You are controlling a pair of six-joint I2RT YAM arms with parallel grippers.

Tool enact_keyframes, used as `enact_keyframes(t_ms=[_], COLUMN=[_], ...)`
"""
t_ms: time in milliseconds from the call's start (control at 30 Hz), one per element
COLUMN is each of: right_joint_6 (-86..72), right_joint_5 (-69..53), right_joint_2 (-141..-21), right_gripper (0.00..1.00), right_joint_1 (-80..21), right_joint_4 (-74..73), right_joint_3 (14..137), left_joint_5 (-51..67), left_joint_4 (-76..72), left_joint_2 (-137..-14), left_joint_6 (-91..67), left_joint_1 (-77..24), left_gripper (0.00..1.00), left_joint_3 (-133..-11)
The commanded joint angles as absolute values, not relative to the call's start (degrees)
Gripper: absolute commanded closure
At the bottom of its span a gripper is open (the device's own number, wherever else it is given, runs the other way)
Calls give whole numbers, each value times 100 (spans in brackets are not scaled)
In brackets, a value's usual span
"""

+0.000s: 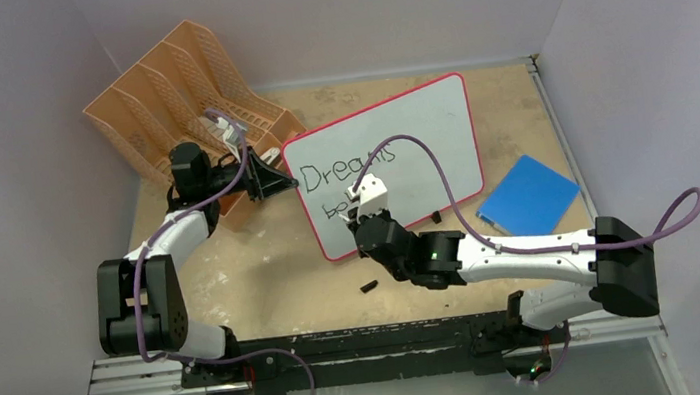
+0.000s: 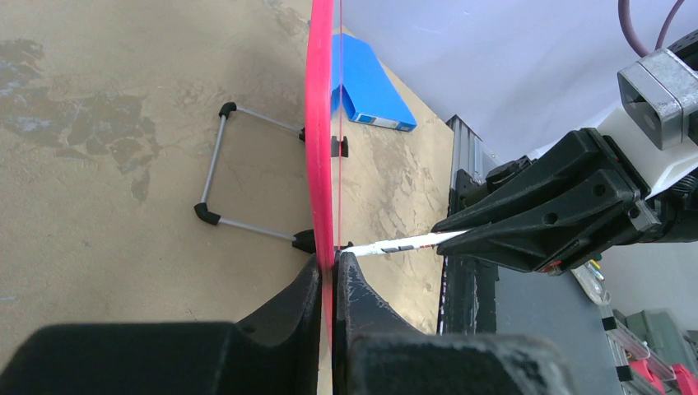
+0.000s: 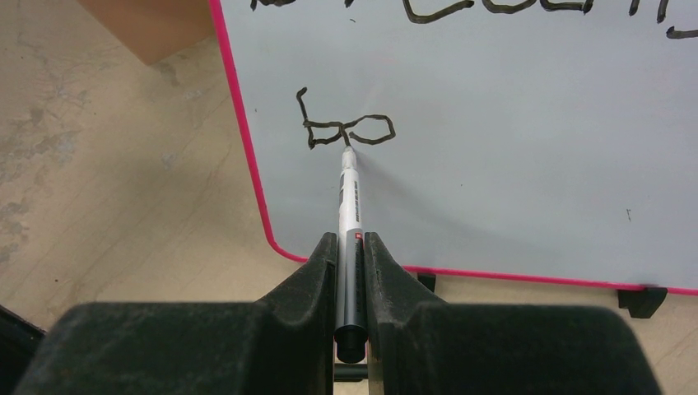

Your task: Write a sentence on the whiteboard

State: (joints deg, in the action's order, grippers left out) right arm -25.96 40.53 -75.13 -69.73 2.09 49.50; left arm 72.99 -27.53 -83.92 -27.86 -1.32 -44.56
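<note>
Writing the second line: the right fingers (image 3: pixel 323 257) are closed narrow on the barrel of a marker (image 3: pixel 349 202). Its tip touches the whiteboard (image 3: pixel 510 164) at the end of "be", below the finished "Dreams" of the sentence (image 1: pixel 343 170).

The board leans back on the worktop (image 1: pixel 264 268), propped by a wire stand (image 2: pixel 216 173) behind it and two small feet. It sits between an orange rack (image 1: pixel 171 88) and a blue pad (image 1: pixel 527 196).

The left fingers (image 2: pixel 350 278) are pinched on the red frame at the board's left edge, steadying it.

Judged from its thin panel and slight stand, the board is light and stiff, with a slick face. Pen pressure would likely push or pivot it, so the hold belongs on the frame edge, clear of the writing, as shown.

The marker looks slim, light and smooth. A grip at mid-barrel, well back from the tip, seems apt, with light pressure so the tip neither skids nor tips the board.
</note>
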Motion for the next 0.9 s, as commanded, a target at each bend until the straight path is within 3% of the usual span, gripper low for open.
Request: enact_keyframes(t_ms=[0, 867], right_joint_6=[-2687, -2742], right_joint_5=[4326, 4516], right_joint_2=[-7453, -7116], right_gripper=[100, 100], right_joint_1=[-6961, -6904], right_joint_4=[9, -31], right_joint_3=[5089, 4957], left_joint_5=[7392, 7384], left_joint_4=[-2839, -2830], left_joint_2=[-8218, -8215], left_joint_6=[-2628, -2619], left_joint_1=[-189, -185], left_gripper=[100, 100], left_joint_3=[-4606, -4609])
